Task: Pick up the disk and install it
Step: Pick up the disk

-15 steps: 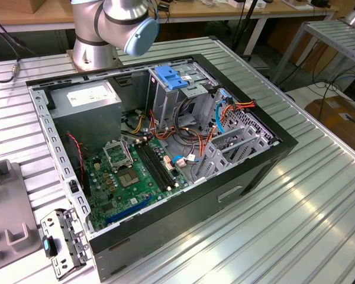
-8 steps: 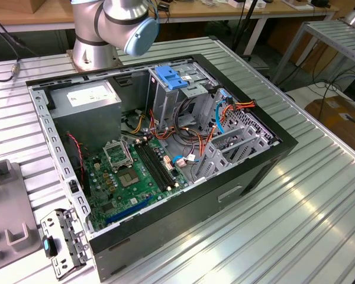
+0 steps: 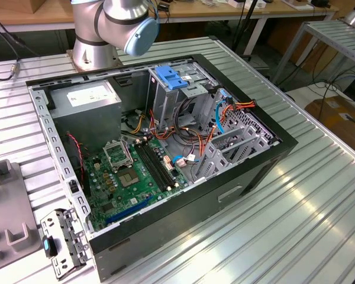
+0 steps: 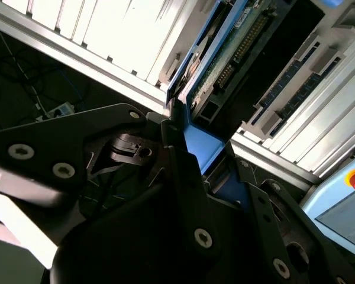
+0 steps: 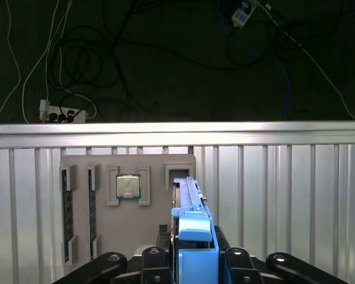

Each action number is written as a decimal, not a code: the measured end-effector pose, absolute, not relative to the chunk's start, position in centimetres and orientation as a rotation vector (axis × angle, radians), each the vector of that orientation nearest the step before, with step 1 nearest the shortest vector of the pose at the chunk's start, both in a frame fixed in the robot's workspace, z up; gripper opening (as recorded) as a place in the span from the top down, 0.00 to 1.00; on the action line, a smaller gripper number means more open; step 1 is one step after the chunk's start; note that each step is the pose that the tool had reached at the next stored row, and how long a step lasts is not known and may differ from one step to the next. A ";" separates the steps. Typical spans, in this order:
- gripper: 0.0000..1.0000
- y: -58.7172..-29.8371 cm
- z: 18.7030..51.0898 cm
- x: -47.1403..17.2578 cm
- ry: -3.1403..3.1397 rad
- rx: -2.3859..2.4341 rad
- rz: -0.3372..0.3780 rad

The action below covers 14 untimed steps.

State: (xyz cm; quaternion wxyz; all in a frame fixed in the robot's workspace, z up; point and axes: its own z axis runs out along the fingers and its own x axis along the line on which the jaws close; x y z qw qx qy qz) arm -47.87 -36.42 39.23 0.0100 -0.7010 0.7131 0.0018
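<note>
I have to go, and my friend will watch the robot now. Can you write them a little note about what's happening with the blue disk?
Gripper: shut on the disk, gripping its blue frame, as seen in both wrist views.
Disk: held in the gripper, lifted above the grey tray.
Computer case: lying open on the table in the exterior view.
Done: the disk is grasped.
Left: the disk is not yet in the computer case.
</note>
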 end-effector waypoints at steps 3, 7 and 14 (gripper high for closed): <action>0.63 -36.4 39.4 -47.9 2.226 -2.188 0.006; 0.63 -36.4 39.8 -47.9 2.226 -2.188 0.006; 0.63 -36.4 40.5 -47.9 2.227 -2.189 0.007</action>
